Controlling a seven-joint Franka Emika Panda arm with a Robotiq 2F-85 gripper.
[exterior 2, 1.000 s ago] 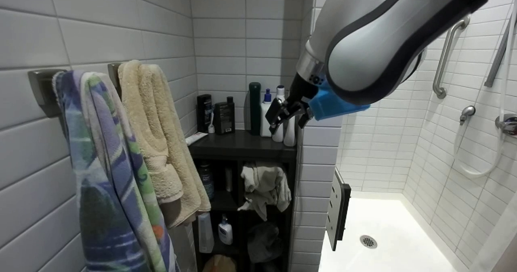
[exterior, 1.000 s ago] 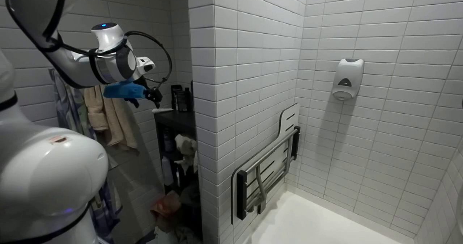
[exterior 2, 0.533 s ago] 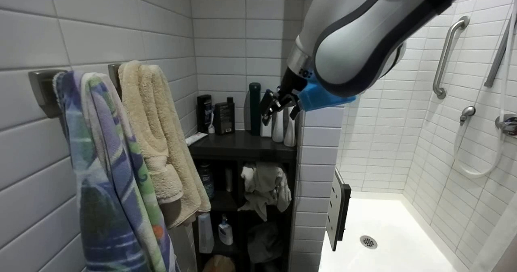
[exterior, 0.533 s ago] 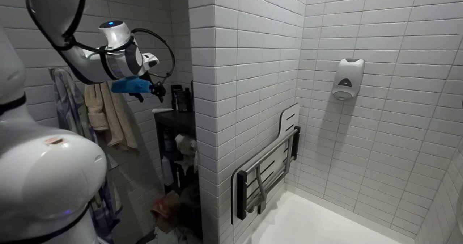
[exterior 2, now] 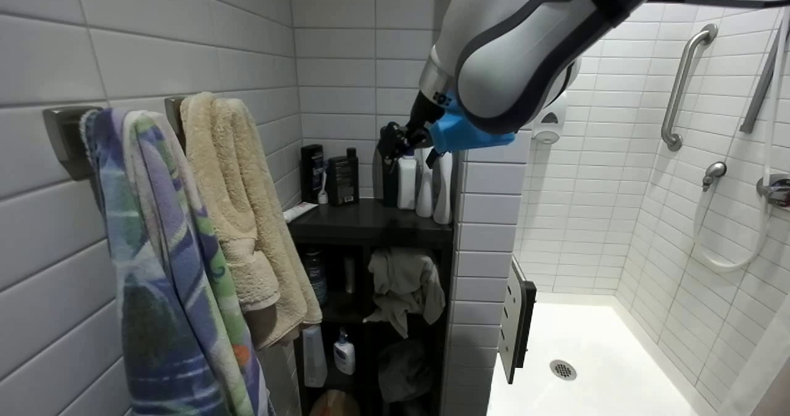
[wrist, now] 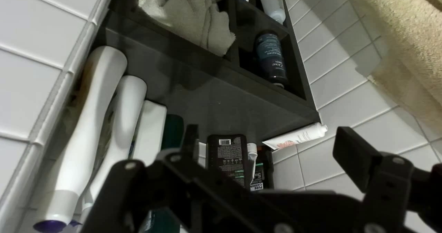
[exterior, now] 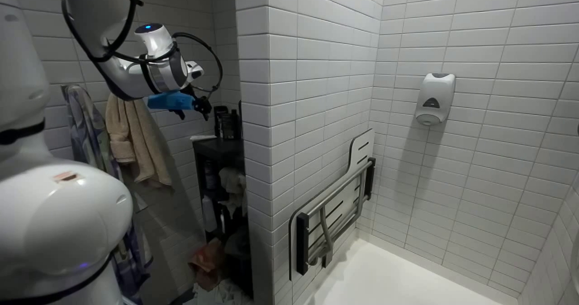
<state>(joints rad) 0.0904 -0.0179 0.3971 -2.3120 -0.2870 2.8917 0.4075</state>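
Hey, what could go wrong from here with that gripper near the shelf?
The open gripper appears close to the tall white bottles, so it might tip one. The white tube pokes past the edge of the shelf; a bump could drop it. Swinging sideways, the gripper might also snag the hanging beige towel.

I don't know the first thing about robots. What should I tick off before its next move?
1. Is the end effector open? Ok: its jaws stand well apart.
2. Is it free of any load? Ok: it grips nothing.
3. Are the dark bottle and green bottle upright on the shelf? Ok.
4. Is the white tube fully on the shelf? Not ok: its capped end juts past the side edge.
5. Is there a gap to the white bottles? Cannot tell: they overlap in an exterior view.
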